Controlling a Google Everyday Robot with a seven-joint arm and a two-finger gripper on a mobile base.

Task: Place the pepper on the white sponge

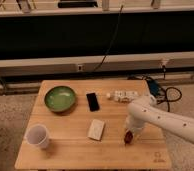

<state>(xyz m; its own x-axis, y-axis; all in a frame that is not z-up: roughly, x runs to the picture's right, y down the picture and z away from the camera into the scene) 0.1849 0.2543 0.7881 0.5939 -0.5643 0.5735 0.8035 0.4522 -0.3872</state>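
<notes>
One gripper (pixel 128 136), pepper (pixel 127 137), sponge (pixel 95 129), bowl (pixel 60 98), cup (pixel 37 136).

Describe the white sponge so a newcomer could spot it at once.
On the wooden table, look just front of centre, below the black rectangle. The white sponge is a flat cream pad, left of the gripper and its pepper; the long packet is patterned.
</notes>
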